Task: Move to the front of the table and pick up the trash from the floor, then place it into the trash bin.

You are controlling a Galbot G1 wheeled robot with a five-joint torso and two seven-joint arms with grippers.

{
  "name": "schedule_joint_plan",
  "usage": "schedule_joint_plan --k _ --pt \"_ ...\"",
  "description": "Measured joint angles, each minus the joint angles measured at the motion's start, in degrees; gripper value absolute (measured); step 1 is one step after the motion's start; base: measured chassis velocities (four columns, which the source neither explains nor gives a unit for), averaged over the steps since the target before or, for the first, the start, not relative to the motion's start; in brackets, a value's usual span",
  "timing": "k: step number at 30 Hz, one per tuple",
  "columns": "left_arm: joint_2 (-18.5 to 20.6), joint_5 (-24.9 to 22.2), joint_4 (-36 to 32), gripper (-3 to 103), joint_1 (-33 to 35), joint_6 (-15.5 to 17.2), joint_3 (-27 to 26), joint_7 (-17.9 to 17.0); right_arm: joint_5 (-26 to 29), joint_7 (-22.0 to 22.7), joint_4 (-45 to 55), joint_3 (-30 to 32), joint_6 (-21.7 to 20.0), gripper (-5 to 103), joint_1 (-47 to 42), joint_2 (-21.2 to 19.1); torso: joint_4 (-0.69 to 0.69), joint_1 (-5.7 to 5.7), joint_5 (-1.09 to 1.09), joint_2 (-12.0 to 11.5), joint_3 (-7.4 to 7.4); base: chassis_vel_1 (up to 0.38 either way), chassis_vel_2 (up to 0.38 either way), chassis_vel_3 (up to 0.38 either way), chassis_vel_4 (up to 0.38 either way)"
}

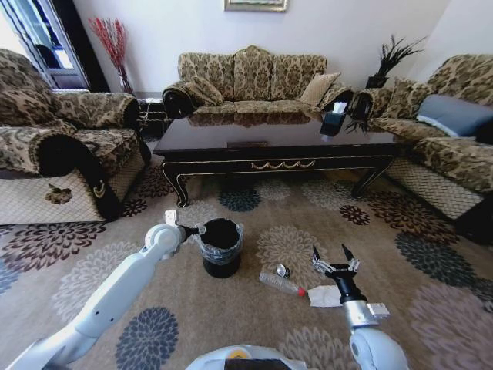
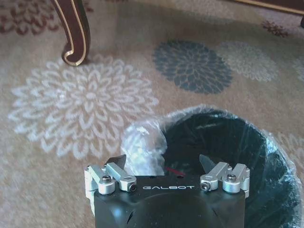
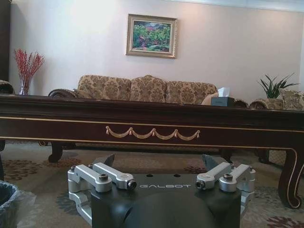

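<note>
On the floor point(image 1: 431, 308) just left of the open right gripper point(image 1: 336, 262) lies the bottle point(image 1: 281, 284), cap toward it, while the open left gripper point(image 1: 202, 229) hangs at the bin point(image 1: 222, 266).

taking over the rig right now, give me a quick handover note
Left pincer: open, empty, at the rim of the trash bin.
Right pincer: open, empty, raised low above the carpet by the trash.
On the carpet, right of the bin: plastic bottle with red cap, crumpled white paper, a small round bit.
Done: robot faces the coffee table.
Left: every piece still to be picked up and binned.
</note>
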Motion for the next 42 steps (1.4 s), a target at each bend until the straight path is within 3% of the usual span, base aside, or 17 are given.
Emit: schedule_joint_plan --k 13,20,22,28,42 --pt "-2.5 -6.1 3.6 89 -1.7 -0.1 2.2 -3.6 -0.2 0.0 -0.3 0.0 0.0 100 -0.2 0.1 0.00 0.00 0.00 0.0 0.00 0.000 0.000 0.000 0.000" --pt "-3.8 -6.0 7.6 86 -2.8 -0.1 3.5 -5.3 -0.5 0.1 -0.7 -0.5 0.1 100 -0.1 0.3 0.00 0.00 -0.01 0.0 0.00 0.000 0.000 0.000 0.000" --pt "-4.3 -5.9 8.8 93 -3.4 -0.1 3.7 -5.8 -0.7 0.1 -0.9 -0.6 0.2 100 -0.1 0.5 0.00 0.00 0.00 0.0 0.00 0.000 0.000 0.000 0.000" --pt "-5.1 -5.9 11.2 97 -4.2 -0.1 3.9 -6.2 -1.0 0.1 -1.1 -0.8 0.4 100 -0.3 0.7 0.00 0.00 -0.01 0.0 0.00 0.000 0.000 0.000 0.000" --pt "-7.8 -4.1 15.7 85 -4.5 -0.2 3.3 -5.9 -1.2 0.3 -1.8 -0.6 0.6 100 -0.6 0.6 0.01 -0.01 0.02 0.0 -0.01 0.000 0.000 0.000 0.000"
